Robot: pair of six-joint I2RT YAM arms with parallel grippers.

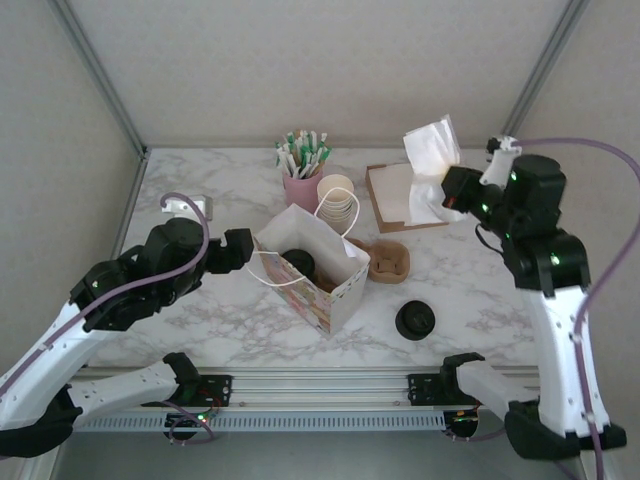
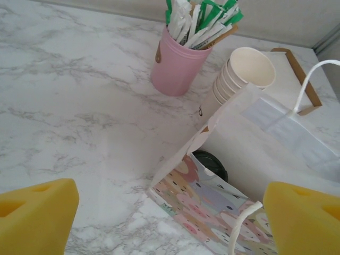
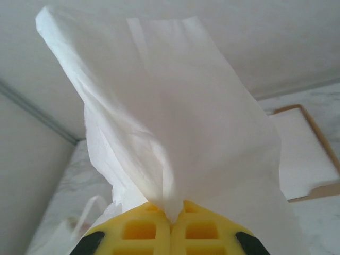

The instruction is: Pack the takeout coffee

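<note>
A napkin (image 3: pixel 175 122) is clamped in the right tool (image 3: pixel 170 222), presumably for packing. The left tool (image 1: pixel 243 250) is held spread wide beside the paper bag (image 1: pixel 325 295) containing the takeout coffee (image 2: pixel 210 162).

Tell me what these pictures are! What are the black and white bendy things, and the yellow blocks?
Those are two robot arms bolted to a marble table. One picture looks down from above; the other two come from cameras on the wrists, and the yellow blocks are their fingers. On the table: a patterned paper bag with a black-lidded coffee cup inside, a pink cup of wrapped sticks, stacked cream paper cups, a wooden napkin tray, a loose black lid. The left gripper is open beside the bag. The right gripper pinches a white paper napkin.
</note>
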